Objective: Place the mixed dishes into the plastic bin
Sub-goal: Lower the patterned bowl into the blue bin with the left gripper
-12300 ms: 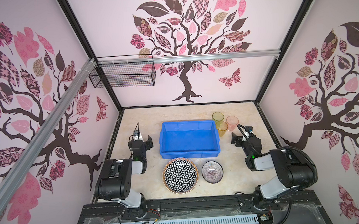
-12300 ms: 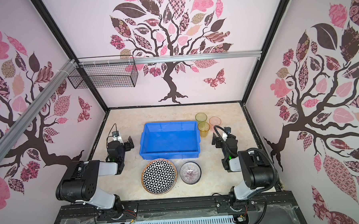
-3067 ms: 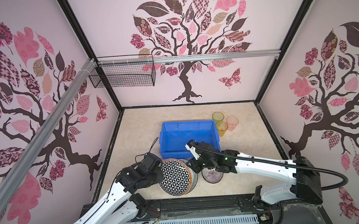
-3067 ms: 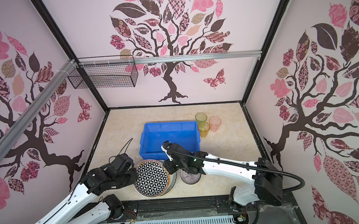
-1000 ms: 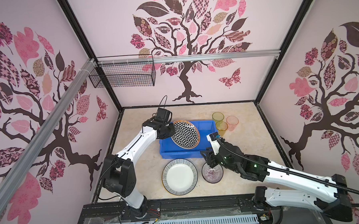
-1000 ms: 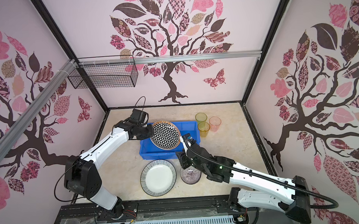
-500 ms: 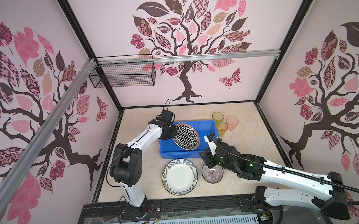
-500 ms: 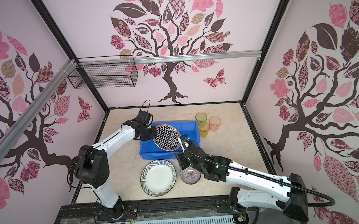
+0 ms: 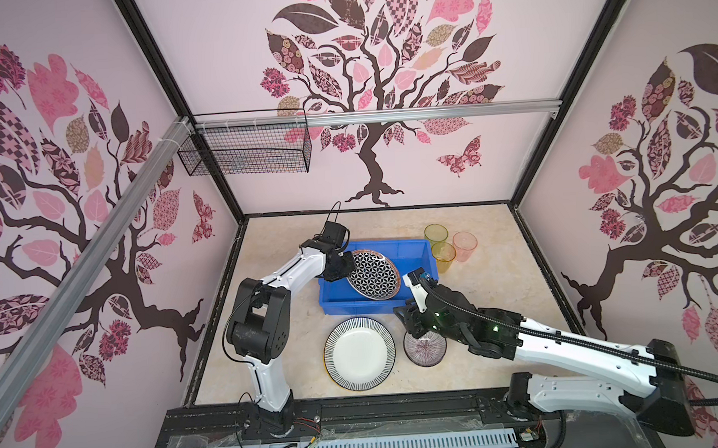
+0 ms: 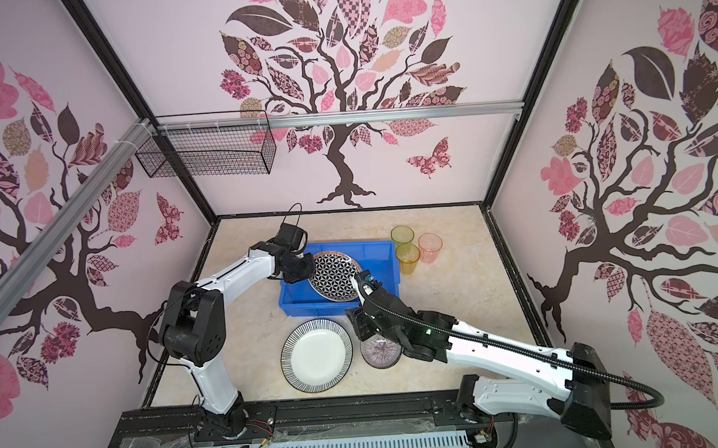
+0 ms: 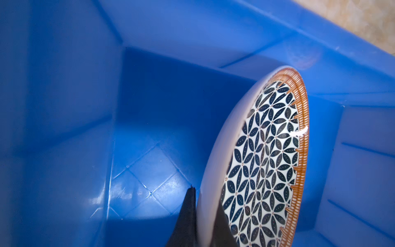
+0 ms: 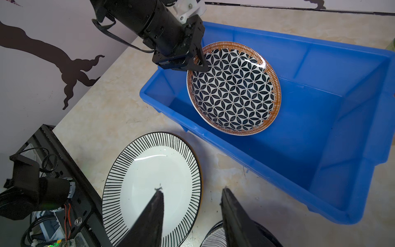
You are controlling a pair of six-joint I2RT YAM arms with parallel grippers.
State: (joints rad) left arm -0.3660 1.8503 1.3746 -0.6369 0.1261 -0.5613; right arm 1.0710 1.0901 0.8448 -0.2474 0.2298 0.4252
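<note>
Looking at both top views, we find the left tool (image 9: 347, 268) pinched tight on the rim of the geometric plate (image 9: 375, 275). It is a round glossy dish with a black-and-white petal lattice and an orange hatched border, tilted inside the blue bin (image 9: 352, 305) at centre frame. Below the bin, on the beige marbled surface (image 9: 278, 320), lies the white-centred striped-rim plate (image 9: 359, 352). Just right of it sits the purple-striped bowl (image 9: 426, 350), partly hidden under the right arm (image 9: 478, 332). Three translucent cups (image 9: 444, 252), two yellow and one pink, stand clustered right of the bin.

From the left wrist view, two dark fingers (image 11: 186, 213) sandwich the plate's edge, one on its plain underside, one on the patterned face. The bin's smooth moulded floor shows a diamond grid.

From the right wrist view, the right tool (image 12: 192, 190) has its jaws apart and holds nothing, hovering over the striped-rim plate's edge and the bare surface. We cannot tell whether the held plate's low edge touches the bin floor.
</note>
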